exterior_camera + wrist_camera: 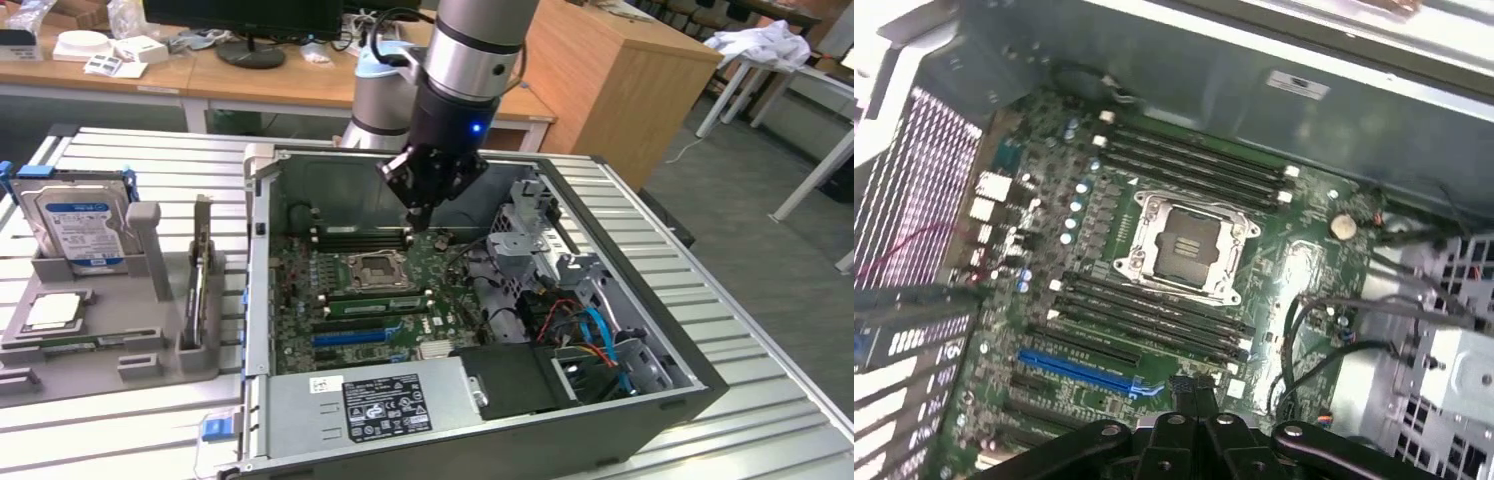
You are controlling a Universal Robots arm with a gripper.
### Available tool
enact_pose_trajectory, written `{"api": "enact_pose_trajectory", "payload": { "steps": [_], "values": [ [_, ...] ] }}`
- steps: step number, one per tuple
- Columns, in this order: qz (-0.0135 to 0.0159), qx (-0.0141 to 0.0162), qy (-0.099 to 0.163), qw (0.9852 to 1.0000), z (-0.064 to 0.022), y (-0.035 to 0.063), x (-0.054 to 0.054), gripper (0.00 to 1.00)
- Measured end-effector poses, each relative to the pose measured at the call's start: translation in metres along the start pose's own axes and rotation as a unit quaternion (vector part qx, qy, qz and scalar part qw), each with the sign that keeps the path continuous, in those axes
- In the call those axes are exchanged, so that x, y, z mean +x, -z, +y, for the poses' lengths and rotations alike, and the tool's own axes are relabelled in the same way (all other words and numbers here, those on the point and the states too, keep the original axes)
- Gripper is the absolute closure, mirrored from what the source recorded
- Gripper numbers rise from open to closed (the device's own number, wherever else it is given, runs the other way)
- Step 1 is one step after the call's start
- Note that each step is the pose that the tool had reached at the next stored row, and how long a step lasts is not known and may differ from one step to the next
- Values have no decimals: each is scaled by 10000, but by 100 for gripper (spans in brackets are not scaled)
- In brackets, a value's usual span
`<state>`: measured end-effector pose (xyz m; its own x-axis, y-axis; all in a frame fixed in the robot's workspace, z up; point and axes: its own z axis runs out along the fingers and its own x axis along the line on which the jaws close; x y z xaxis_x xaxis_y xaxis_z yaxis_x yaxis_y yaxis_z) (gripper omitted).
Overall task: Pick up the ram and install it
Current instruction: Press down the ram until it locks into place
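The ram (199, 268) is a long thin stick standing on its edge in the grey holder (134, 340), at the exterior view's left, outside the computer case. My gripper (422, 222) hangs inside the open case (262, 250), above the motherboard, high over the processor socket (378, 266) and the slots on its near side, far from the ram. Its fingers are pressed together with nothing between them. In the wrist view the shut gripper (1194, 388) points down at the board, with the empty socket (1189, 245) and dark memory slots (1194, 170) on both sides of it. A green strip (378, 298) lies along the slots on the socket's near side.
A blue-labelled hard drive (78, 225) and a square silver processor chip (54, 312) sit in the same holder. Inside the case, cables and a drive cage (561, 270) crowd the exterior view's right, and the power supply (380, 405) fills the front. Wooden desks stand behind.
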<state>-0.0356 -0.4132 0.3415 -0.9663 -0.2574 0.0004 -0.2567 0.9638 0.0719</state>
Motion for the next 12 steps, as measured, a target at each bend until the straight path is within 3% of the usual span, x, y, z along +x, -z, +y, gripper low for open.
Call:
{"api": "enact_pose_trajectory", "payload": {
  "steps": [6, 12],
  "values": [
    [-38, 0, -525, 9986, 0, -2, 0, 90],
    [-75, 0, -1050, 9944, 0, -4, 0, 90]
  ]
}}
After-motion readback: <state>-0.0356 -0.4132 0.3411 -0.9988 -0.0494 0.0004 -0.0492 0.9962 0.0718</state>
